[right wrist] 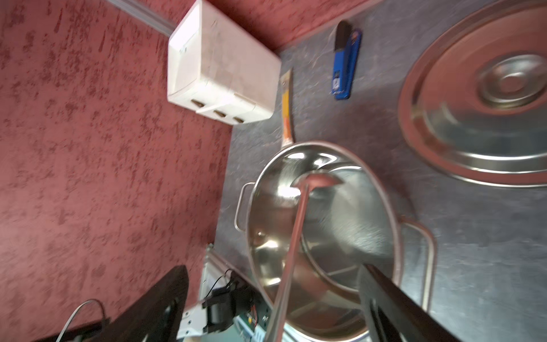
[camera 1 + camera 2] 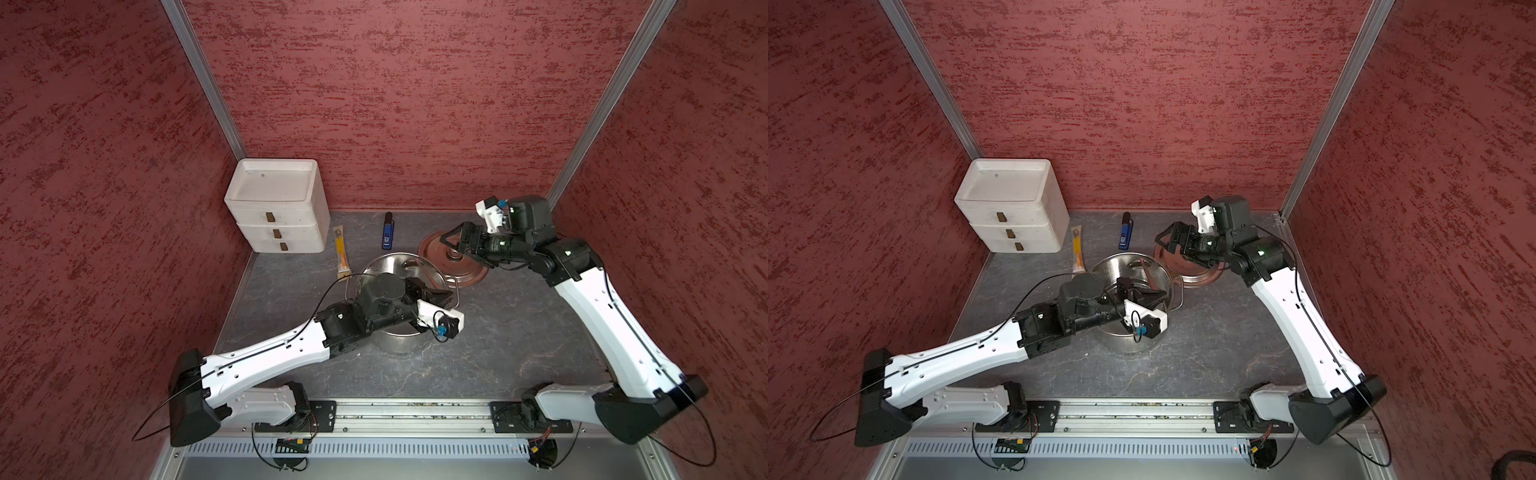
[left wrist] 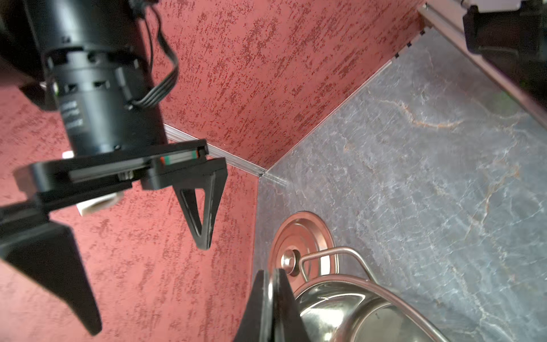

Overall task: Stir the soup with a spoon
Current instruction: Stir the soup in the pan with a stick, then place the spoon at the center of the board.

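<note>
Spoon (image 1: 297, 225) leans inside the pot (image 1: 381, 189), pinched by the left claw (image 3: 270, 284).

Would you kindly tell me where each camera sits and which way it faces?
Both top views: high above the front rail, looking down at the table; both arms show whole, left gripper over the pot, right gripper over the lid.
Left wrist: on the left arm, facing along its shut fingers toward the lid; the open right gripper shows.
Right wrist: on the right arm, facing down into the pot at the ladle; its own fingers show.
Shared: both wrist views show pot and lid.
</note>
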Motion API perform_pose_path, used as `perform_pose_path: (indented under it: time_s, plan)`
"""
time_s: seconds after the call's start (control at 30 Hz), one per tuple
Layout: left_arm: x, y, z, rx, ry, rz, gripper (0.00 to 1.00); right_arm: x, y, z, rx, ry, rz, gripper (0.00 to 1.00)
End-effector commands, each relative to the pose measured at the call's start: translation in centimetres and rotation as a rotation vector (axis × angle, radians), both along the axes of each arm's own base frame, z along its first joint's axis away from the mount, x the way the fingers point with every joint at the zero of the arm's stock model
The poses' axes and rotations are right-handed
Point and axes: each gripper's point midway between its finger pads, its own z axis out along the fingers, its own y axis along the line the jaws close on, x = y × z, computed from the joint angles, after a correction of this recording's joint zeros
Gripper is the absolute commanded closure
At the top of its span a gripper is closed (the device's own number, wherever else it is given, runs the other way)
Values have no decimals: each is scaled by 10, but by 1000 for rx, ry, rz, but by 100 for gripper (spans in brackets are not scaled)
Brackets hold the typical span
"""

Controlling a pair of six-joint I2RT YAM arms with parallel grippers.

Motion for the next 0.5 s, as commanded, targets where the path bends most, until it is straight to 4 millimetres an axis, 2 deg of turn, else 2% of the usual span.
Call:
perform_pose_path:
  time_s: [0.0,0.13,0.3,0.33,0.47]
  plan:
    - [8,9,27,15,-336,46,100,-42,21,14,125,148,215,8]
    - [6,22,39,24,-460,61,100,-53,30,22,233,247,265,11]
    - [-2,35,61,-11,-537,65,100,-54,45,57,470,239,326,14]
    - [-4,36,63,-15,-548,64,100,-52,47,58,488,240,330,14]
    - [-11,35,74,-33,-582,50,100,-52,58,45,467,266,338,17]
